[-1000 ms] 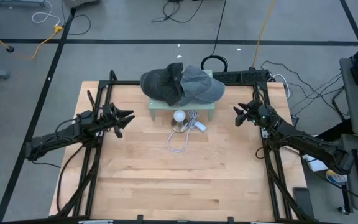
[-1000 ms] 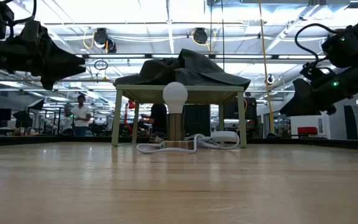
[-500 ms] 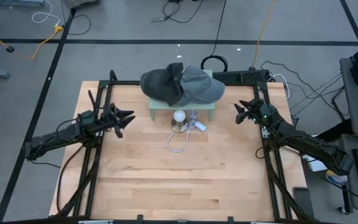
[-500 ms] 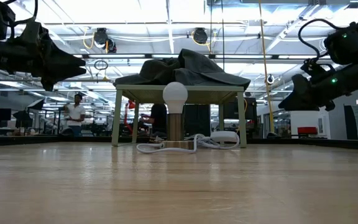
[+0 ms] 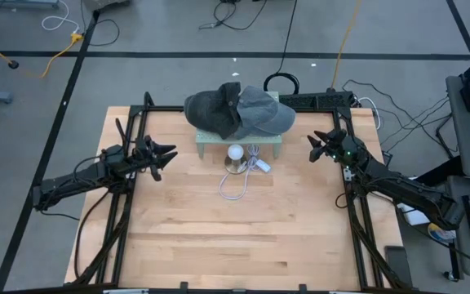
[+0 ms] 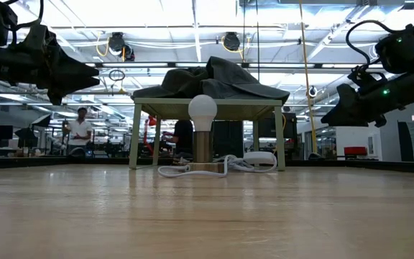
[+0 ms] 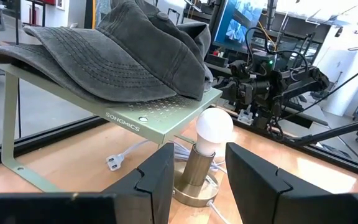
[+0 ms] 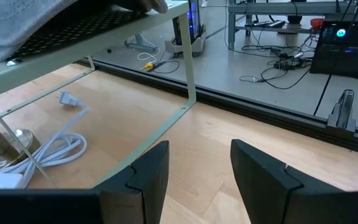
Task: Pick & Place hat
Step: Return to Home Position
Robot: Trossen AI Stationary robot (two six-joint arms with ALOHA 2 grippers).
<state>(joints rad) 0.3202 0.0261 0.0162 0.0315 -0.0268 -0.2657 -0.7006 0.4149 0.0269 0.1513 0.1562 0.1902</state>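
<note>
The black cap (image 5: 209, 110) and the gray cap (image 5: 266, 114) lie touching on top of the pale green shelf (image 5: 215, 144) at the far middle of the wooden table (image 5: 219, 237), black toward the left arm's side. Just in front of the shelf stands a lamp with a white bulb (image 5: 235, 152), its white cord (image 5: 235, 186) looped on the wood. The left gripper (image 5: 168, 155) and right gripper (image 5: 311, 150) hover well apart at either side, fingers parted and empty.
</note>
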